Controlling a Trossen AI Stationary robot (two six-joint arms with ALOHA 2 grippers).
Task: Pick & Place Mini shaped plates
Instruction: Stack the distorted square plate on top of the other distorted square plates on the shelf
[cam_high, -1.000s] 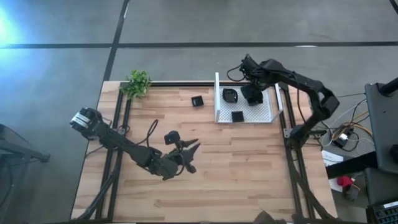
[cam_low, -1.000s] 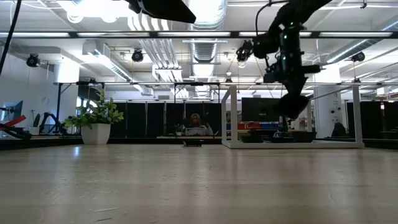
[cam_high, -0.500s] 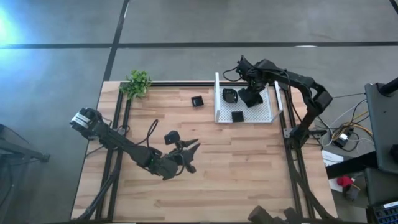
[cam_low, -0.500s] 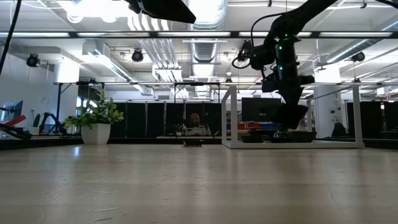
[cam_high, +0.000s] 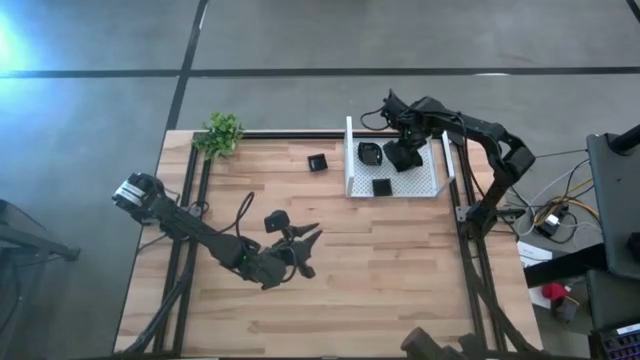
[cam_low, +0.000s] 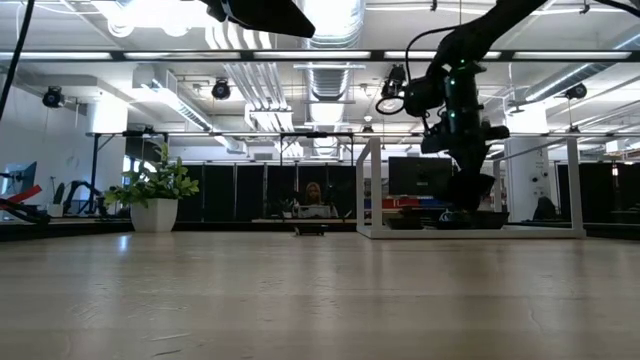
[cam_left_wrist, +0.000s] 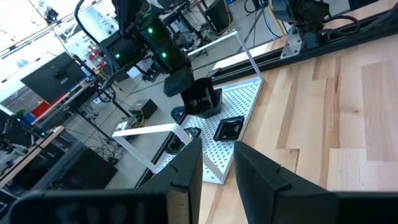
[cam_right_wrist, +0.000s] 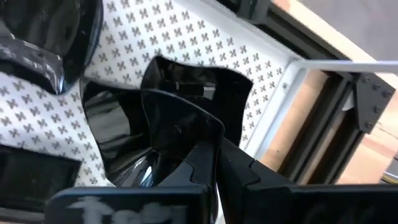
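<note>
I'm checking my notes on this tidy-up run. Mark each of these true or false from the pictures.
1. The right hand is over the white mesh tray, shut on a glossy black plate. True.
2. The left hand is also inside the tray. False: it hangs over the bare middle of the table, far from the tray, holding nothing.
3. One small black plate lies on the wood outside the tray. True.
4. The potted plant stands inside the tray. False: it stands at the table's far left corner.
5. The tray holds no other plates. False: a square plate and a rounded plate lie in it.
</note>
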